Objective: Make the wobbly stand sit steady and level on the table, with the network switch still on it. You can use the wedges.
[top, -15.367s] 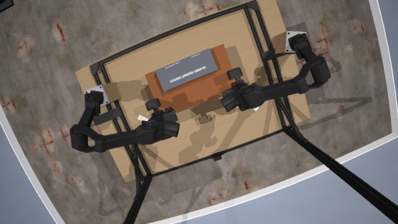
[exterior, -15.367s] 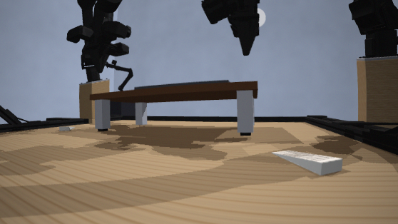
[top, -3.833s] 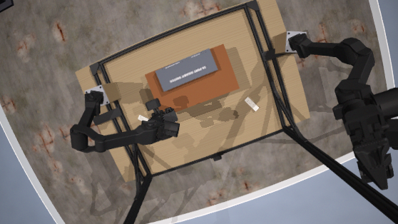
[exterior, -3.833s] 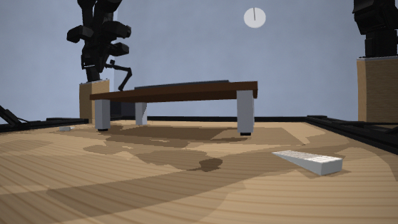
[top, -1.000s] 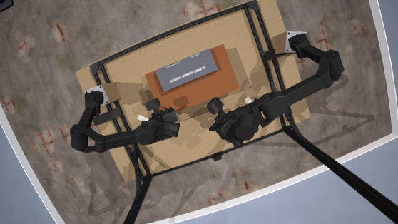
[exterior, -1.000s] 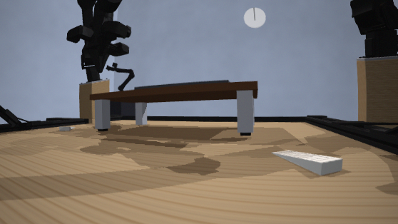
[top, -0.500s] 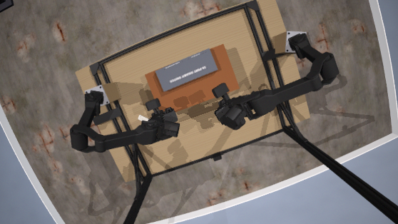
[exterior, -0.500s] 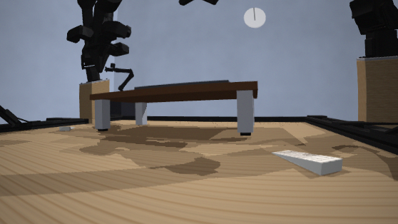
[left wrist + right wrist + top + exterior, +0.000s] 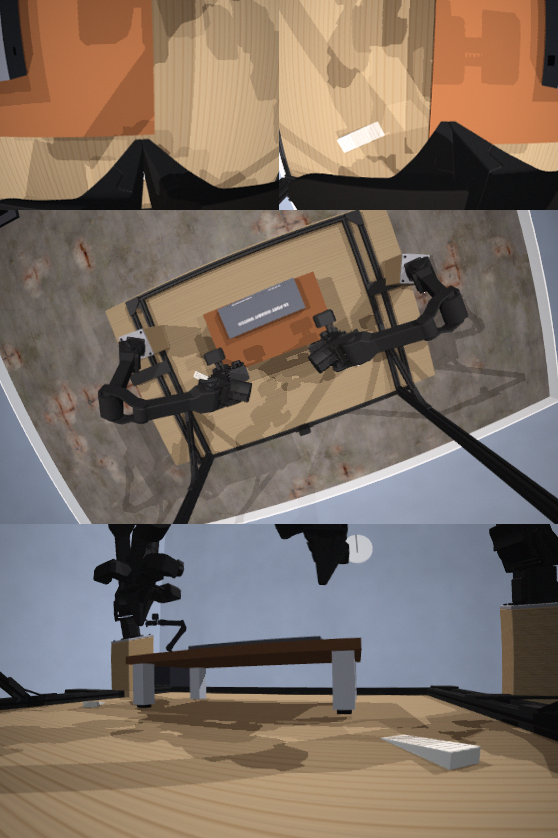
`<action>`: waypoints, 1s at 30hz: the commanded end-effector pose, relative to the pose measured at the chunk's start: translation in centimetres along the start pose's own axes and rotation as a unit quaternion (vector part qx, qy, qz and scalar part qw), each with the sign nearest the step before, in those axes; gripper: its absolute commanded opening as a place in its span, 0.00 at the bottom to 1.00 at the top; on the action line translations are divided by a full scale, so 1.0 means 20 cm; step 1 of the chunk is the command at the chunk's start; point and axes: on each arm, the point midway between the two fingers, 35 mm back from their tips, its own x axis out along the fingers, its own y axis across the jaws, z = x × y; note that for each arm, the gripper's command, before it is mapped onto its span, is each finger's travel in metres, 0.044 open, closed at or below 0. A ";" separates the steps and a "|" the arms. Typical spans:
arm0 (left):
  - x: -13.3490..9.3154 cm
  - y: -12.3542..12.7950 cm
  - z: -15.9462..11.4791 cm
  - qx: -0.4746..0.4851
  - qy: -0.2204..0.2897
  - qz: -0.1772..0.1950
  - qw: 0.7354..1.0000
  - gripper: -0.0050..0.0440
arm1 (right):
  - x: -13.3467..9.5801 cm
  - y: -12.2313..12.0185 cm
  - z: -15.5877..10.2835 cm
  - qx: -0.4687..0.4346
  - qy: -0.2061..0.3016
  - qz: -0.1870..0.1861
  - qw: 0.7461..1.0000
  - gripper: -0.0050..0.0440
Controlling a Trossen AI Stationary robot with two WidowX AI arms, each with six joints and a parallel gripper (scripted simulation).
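Preparing to level orange-brown rectangular stand (image 9: 267, 346) (image 9: 250, 656) (image 9: 103, 103) (image 9: 490, 112) | black right gripper (image 9: 320, 359) (image 9: 324, 582) (image 9: 448, 124) is hovering, jaws pressed together | probably needing to open above white ribbed wedge (image 9: 431, 749) (image 9: 360, 137), right side

a pale round disc (image 9: 363, 550) with a dark line hung on the blue wall (image 9: 25, 480) (image 9: 425, 624). a black frame (image 9: 354, 217) (image 9: 310, 690) (image 9: 286, 161) edged the surface — beyond it lay grey floor (image 9: 40, 310), rust-streaked, bordered by a white strip (image 9: 540, 310).
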 end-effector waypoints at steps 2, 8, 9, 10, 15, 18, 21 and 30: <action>0.00 0.00 0.00 0.000 0.000 0.000 1.000 0.10 | 0.10 -0.04 -0.15 0.019 0.065 -0.006 0.998 0.10; 0.00 0.00 0.00 0.000 0.000 0.000 1.000 0.10 | 0.36 -0.04 -0.18 0.019 0.065 -0.006 0.998 0.10; 0.00 0.00 0.00 0.000 0.000 0.000 1.000 0.10 | 0.36 -0.04 -0.18 0.019 0.065 -0.006 0.998 0.10; 0.00 0.00 0.00 0.000 0.000 0.000 1.000 0.10 | 0.36 -0.04 -0.18 0.019 0.065 -0.006 0.998 0.10; 0.00 0.00 0.00 0.000 0.000 0.000 1.000 0.10 | 0.36 -0.04 -0.18 0.019 0.065 -0.006 0.998 0.10; 0.00 0.00 0.00 0.000 0.000 0.000 1.000 0.10 | 0.36 -0.04 -0.18 0.019 0.065 -0.006 0.998 0.10; 0.00 0.00 0.00 0.000 0.000 0.000 1.000 0.10 | 0.36 -0.04 -0.18 0.019 0.065 -0.006 0.998 0.10; 0.00 0.00 0.00 0.000 0.000 0.000 1.000 0.10 | 0.44 -0.04 -0.19 0.019 0.065 -0.006 0.998 0.10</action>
